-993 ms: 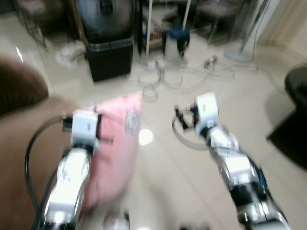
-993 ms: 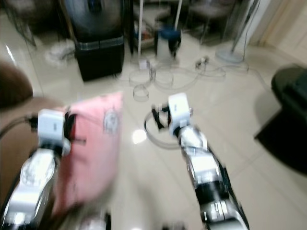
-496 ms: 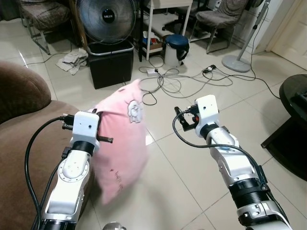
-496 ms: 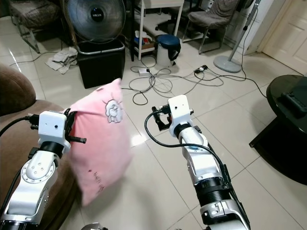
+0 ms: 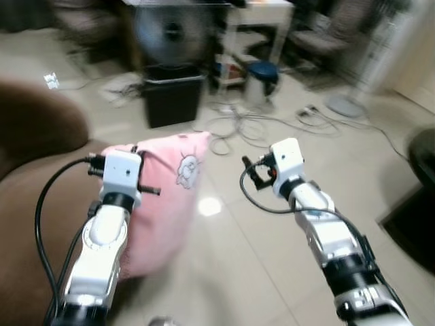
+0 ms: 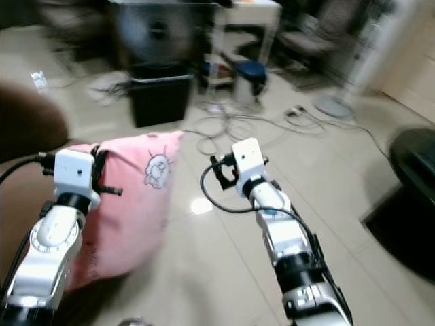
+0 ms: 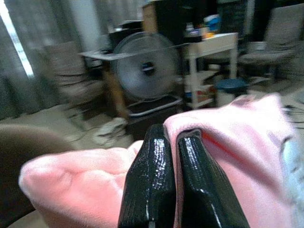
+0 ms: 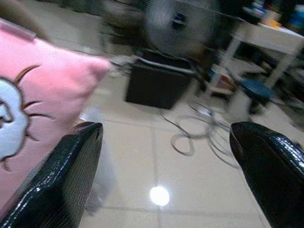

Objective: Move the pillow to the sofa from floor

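The sofa (image 5: pixel 27 170) is seen at far left. The pillow (image 5: pixel 163 197), pinched at its top edge by the closed fingers (image 7: pixel 156 180) of the left gripper (image 7: pixel 172 142), has been swung nearer the sofa than half a second ago. The right gripper (image 8: pixel 166 175) is held wide open, empty.

The floor (image 5: pixel 272 258) was pale glossy tile, with 1 bright spot of light (image 5: pixel 208 206) reflected on it. A brown sofa (image 5: pixel 34 156) filled the left side. Further back a large round fan (image 5: pixel 170 30) stood over a black box (image 5: pixel 173 98), beside a white table (image 5: pixel 262 13) and a small blue-lidded bin (image 5: pixel 262 80). Cables (image 5: pixel 251 125) lay tangled across the tiles. A grey chair (image 5: pixel 316 37) stood behind, and a dark round table (image 5: pixel 420 183) sat at the right edge.
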`<state>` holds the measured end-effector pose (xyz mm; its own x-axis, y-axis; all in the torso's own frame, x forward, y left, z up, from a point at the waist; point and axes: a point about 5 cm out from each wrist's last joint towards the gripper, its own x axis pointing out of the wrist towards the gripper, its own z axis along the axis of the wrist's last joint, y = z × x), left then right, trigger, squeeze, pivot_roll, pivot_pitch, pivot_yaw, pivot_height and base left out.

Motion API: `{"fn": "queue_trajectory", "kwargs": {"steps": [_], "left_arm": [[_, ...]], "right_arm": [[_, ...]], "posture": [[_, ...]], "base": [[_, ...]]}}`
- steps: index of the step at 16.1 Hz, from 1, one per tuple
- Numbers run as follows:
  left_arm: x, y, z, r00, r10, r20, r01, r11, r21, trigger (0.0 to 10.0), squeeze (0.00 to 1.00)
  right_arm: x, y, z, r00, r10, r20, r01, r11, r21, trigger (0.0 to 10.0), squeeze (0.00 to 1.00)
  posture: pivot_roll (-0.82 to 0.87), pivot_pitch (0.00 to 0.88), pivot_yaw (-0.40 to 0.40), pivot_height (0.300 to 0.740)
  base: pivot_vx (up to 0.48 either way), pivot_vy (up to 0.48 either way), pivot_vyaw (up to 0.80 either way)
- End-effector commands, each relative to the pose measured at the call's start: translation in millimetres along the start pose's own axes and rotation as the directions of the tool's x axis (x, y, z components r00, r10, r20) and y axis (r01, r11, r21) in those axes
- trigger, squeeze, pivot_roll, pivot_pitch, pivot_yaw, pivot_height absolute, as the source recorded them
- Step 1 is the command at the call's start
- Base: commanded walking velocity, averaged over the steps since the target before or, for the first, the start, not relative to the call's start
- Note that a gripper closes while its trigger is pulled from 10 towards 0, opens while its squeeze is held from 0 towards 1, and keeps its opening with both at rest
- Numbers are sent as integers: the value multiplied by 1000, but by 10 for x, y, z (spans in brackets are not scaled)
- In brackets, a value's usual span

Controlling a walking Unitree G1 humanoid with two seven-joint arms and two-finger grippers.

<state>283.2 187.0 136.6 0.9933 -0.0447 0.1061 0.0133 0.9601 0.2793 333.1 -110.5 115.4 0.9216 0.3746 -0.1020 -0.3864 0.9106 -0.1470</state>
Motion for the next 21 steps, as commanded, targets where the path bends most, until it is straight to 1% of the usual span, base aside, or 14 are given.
{"fn": "queue_trajectory", "kwargs": {"steps": [1, 5, 10, 11, 12, 13, 14, 16, 17, 20, 21], "left_arm": [[55, 44, 156, 997, 12, 74, -14, 1000, 14, 10000, 0], [78, 77, 195, 996, 7, 83, -10, 999, 33, 10000, 0], [108, 59, 224, 996, -24, 91, 18, 998, 66, 10000, 0], [106, 67, 223, 996, -12, 86, 6, 998, 68, 10000, 0], [89, 79, 205, 997, -7, 74, 2, 998, 66, 10000, 0], [86, 76, 187, 998, -16, 63, 11, 997, 78, 10000, 0], [91, 77, 178, 998, -27, 55, 22, 996, 90, 10000, 0], [99, 76, 176, 998, -38, 50, 33, 994, 100, 10000, 0], [106, 73, 168, 998, -46, 42, 42, 994, 106, 10000, 0], [111, 52, 157, 997, -66, 34, 62, 992, 106, 10000, 0], [110, 33, 163, 997, -71, 38, 67, 992, 106, 10000, 0]], "right_arm": [[39, 28, 78, 999, 28, 26, -28, 999, -22, 10000, 0], [27, 95, 49, 998, 62, 27, -62, 998, -21, 10000, 0], [11, 173, 27, 991, 128, 25, -127, 992, -17, 10000, 0], [7, 188, 10, 990, 141, 21, -141, 990, 8, 10000, 0], [4, 178, 4, 991, 134, 20, -135, 991, 10, 10000, 0], [-4, 170, -14, 991, 129, 17, -130, 992, 11, 10000, 0], [-10, 166, -22, 992, 123, 17, -123, 992, 17, 10000, 0], [-28, 162, -32, 992, 123, 18, -123, 992, 21, 10000, 0], [-40, 161, -41, 992, 123, 17, -124, 992, 23, 10000, 0], [-51, 152, -52, 992, 128, 12, -129, 992, 17, 10000, 0], [-54, 132, -53, 992, 129, 9, -129, 992, -1, 10000, 0]], "posture": [[234, 0, -96, 740], [242, 0, -90, 740], [236, 0, -81, 740], [235, 0, -80, 740], [235, 0, -80, 740], [235, 0, -80, 740], [226, 0, -63, 740], [226, 0, -63, 740], [214, 0, -47, 740], [214, 0, -47, 740], [212, 0, -47, 740]], "base": [[319, 0, 800], [322, 0, 800], [335, 0, 800], [319, 0, 0], [0, 0, 0], [0, 0, 0], [0, 0, 0], [0, 0, 0], [0, 0, 0], [0, 0, 0], [0, 0, 0]]}}
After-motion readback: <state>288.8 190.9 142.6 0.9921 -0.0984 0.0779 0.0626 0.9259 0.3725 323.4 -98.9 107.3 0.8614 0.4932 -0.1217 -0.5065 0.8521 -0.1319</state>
